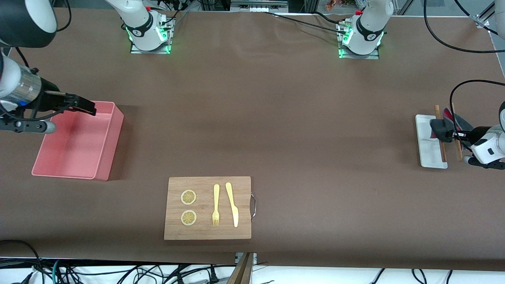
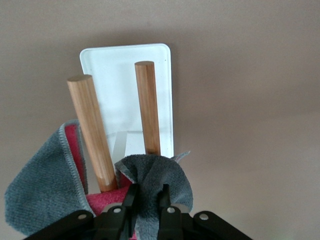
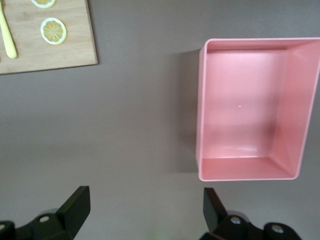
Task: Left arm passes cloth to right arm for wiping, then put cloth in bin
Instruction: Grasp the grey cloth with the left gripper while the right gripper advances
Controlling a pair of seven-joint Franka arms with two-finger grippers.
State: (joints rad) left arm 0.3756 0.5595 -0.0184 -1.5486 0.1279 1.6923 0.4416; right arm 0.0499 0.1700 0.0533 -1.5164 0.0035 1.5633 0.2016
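the left end effector pinches a fold of the cloth (grey and pink) draped at two wooden dowels over the white tray; the right end effector waits, fingers wide and empty, over the pink bin.

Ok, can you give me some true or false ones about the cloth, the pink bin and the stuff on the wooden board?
1. The left tool is pinching the cloth. True.
2. The bin has the cloth in it. False: the bin is empty; the cloth is at the white tray, by the wooden rods.
3. The right tool is open. True.
4. The cutting board holds a spoon. False: it holds a fork, a knife and two lemon slices.
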